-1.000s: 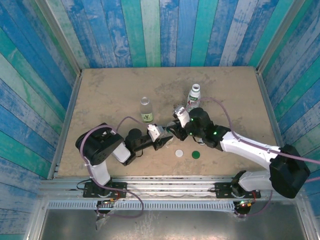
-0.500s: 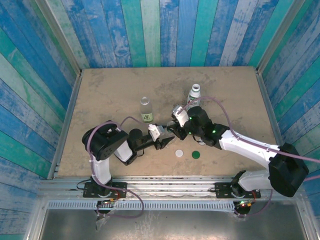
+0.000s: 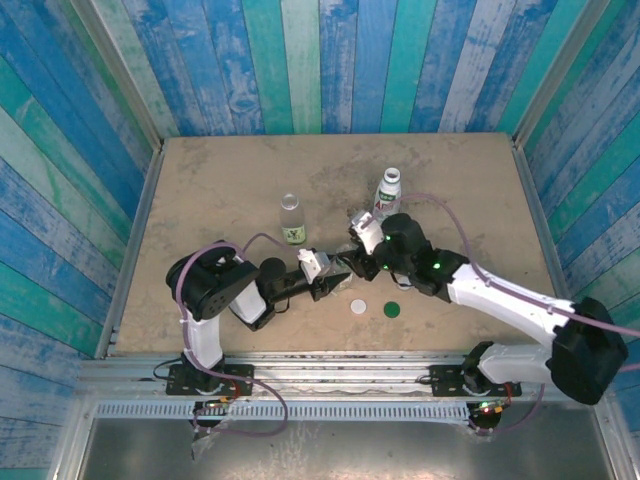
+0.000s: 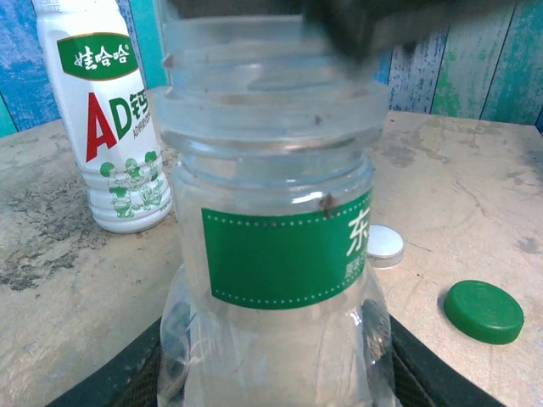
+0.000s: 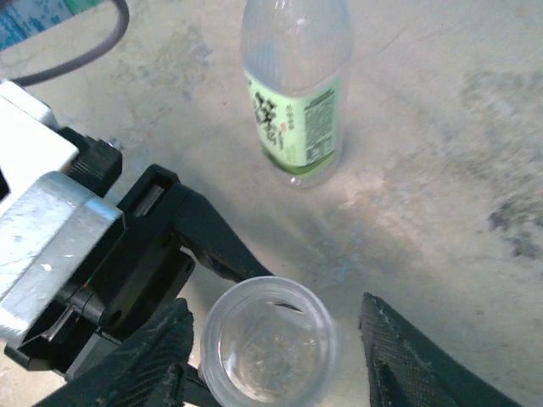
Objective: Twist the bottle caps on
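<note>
The left gripper [image 3: 328, 287] is clamped on the tiny clear plastic bottle [image 4: 280, 254], whose mouth is uncapped. The right gripper [image 5: 273, 331] straddles that mouth, fingers apart. Just right, a round white plastic cap [image 4: 383, 246] and a round dark green plastic cap [image 4: 484, 311] lie on the tan table [image 3: 220, 190].

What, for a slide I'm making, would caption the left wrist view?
Left hand holds an uncapped green-labelled clear bottle; white-wrapped bottle behind left, white cap and green cap at right.

Base of tiny clear bottle [image 4: 284, 254] off-frame
</note>
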`<state>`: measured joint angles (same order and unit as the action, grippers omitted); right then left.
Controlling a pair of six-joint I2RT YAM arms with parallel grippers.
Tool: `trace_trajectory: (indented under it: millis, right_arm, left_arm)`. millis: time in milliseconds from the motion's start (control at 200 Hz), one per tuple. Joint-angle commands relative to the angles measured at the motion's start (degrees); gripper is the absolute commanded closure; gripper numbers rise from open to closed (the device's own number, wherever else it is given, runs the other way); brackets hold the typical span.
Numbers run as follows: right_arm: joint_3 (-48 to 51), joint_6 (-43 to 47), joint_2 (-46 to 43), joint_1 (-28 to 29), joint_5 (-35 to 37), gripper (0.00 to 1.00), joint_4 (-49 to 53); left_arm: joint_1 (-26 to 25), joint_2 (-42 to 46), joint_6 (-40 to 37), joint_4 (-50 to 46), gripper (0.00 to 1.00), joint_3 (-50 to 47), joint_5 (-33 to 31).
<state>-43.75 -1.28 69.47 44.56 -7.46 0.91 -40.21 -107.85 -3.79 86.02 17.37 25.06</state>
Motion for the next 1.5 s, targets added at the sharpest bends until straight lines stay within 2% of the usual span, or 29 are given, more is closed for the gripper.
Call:
trace_trajectory:
  millis: [0, 160, 230, 370, 431, 556, 631, 661, 756, 851, 896, 971, 1031, 1081, 1497]
  right_arm:
    - [2.7, -2.9, -7.2, 0.0, 5.7, 0.40, 1.1]
    - [9.4, -9.7, -13.9, -1.3, 20.0, 0.30, 3.1]
    - [10.8, -14.5, -14.6, -3.9, 22.8, 0.28, 7.3]
    - [12.3, -19.4, -12.9, -9.8, 19.2, 0.28, 13.4]
    - [12.5, -20.2, -11.5, -9.8, 19.1, 0.28, 14.9]
    - [12.5, -19.5, -7.9, -9.8, 17.8, 0.29, 16.3]
    - [12.3, -19.4, -5.5, -9.8, 16.6, 0.28, 16.2]
    - [12.2, -19.3, -4.4, -11.5, 16.3, 0.28, 16.1]
    - [11.8, -18.9, -1.7, -11.6, 15.8, 0.29, 16.0]
    - [11.8, -18.9, 0.2, -11.7, 16.0, 0.29, 15.4]
    - [11.8, -18.8, 0.9, -11.7, 15.9, 0.29, 15.1]
    - [12.0, -18.8, 2.0, -11.7, 15.7, 0.29, 14.5]
    - [12.2, -18.9, 2.7, -11.7, 15.5, 0.31, 13.8]
    - [12.0, -18.8, 3.4, -11.8, 15.3, 0.32, 13.4]
    - [12.1, -17.8, 6.0, -11.8, 13.1, 0.41, 12.9]
  left_arm:
    - [-0.2, -1.9, 0.0, 1.0, 0.54, 0.6, 1.3]
    - [-0.4, -1.8, -0.4, 0.3, 0.54, 0.7, 1.5]
    - [-0.5, -1.7, -0.4, -0.1, 0.55, 0.8, 1.8]
    - [-0.7, -0.6, 0.5, -4.9, 0.59, 2.1, 3.4]
    - [-0.9, -0.3, 0.9, -4.6, 0.68, 2.0, 3.3]
    - [-0.9, -0.5, 1.2, -2.2, 0.65, 1.1, 3.7]
    - [-1.1, -0.4, 1.8, -1.5, 0.72, 0.7, 3.8]
    - [-1.0, -0.3, 1.9, -1.8, 0.74, 0.7, 3.7]
    - [-1.1, 0.2, 2.6, -3.3, 0.77, 1.3, 4.3]
    - [-1.4, 0.5, 3.5, -3.3, 0.82, 1.1, 1.2]
    - [-1.9, 0.6, 4.4, -4.0, 0.87, 1.2, -2.0]
    - [-2.8, 1.0, 4.6, -4.2, 0.90, 0.7, -5.8]
    - [-3.1, 1.1, 4.6, -4.2, 0.93, 0.7, -6.7]
    - [-3.2, 1.0, 4.4, -4.5, 1.00, 0.9, -6.5]
    - [-3.4, 1.6, 3.3, -6.0, 1.00, 1.3, -5.7]
